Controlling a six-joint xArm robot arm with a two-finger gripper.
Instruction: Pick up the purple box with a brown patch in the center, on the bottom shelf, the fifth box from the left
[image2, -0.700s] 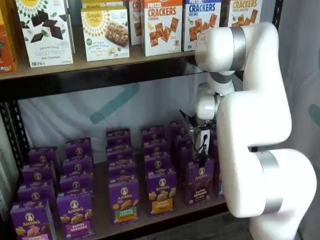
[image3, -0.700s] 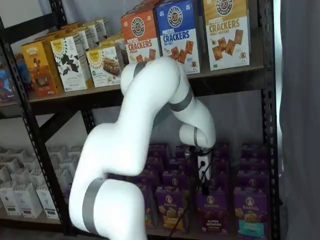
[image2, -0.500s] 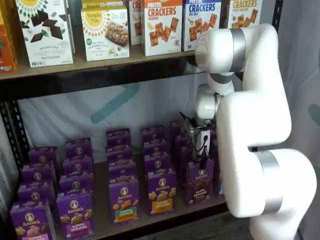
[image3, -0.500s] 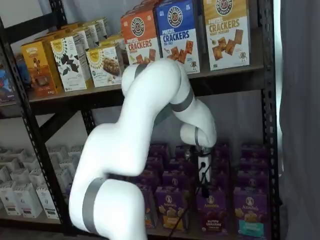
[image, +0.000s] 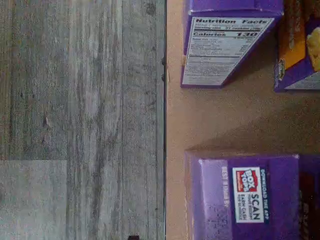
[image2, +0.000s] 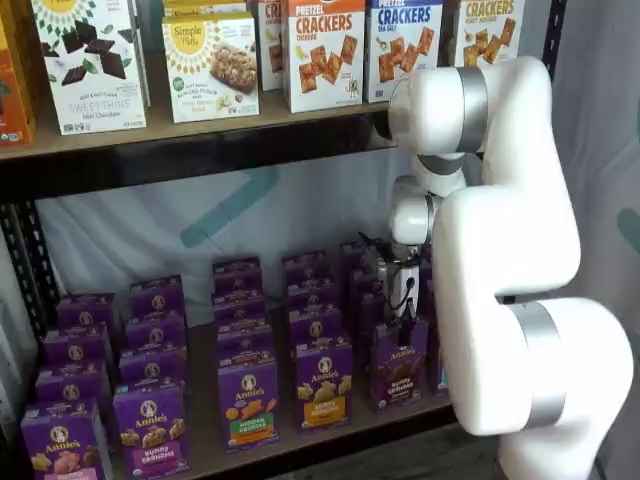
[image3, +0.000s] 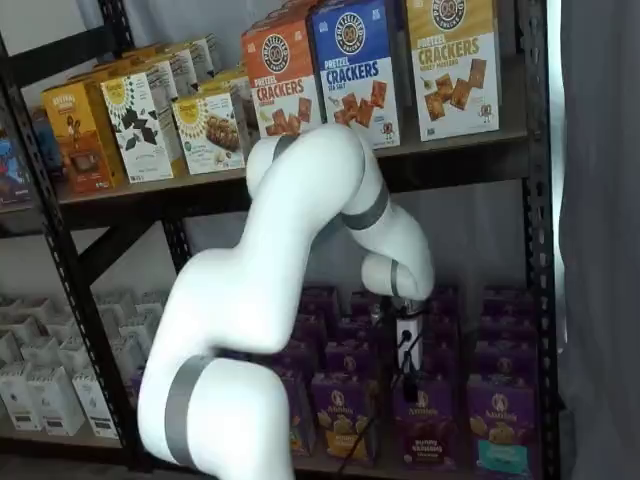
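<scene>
The purple box (image2: 400, 366) with dark brown cookies pictured in its centre stands upright at the front of its column on the bottom shelf (image2: 203, 405). It also shows in a shelf view (image3: 424, 426). My gripper (image2: 403, 318) hangs just above the box's top, with a cable beside it, and shows in both shelf views (image3: 410, 380). Its black fingers are open and hold no box. The wrist view shows a purple carton top (image: 250, 196) with a Box Tops label, close to the edge of the tan board (image: 225, 120).
Several columns of purple Annie's cartons fill the bottom shelf, among them one with an orange band (image2: 323, 388) and one with a teal patch (image3: 502, 433). Cracker boxes (image2: 322, 50) stand on the upper shelf. My white arm (image2: 510, 250) is in front of the rack's right side. Grey plank floor (image: 80, 120) lies below.
The arm has shifted slightly, and the gripper sits a touch lower over the purple box. No box has moved.
</scene>
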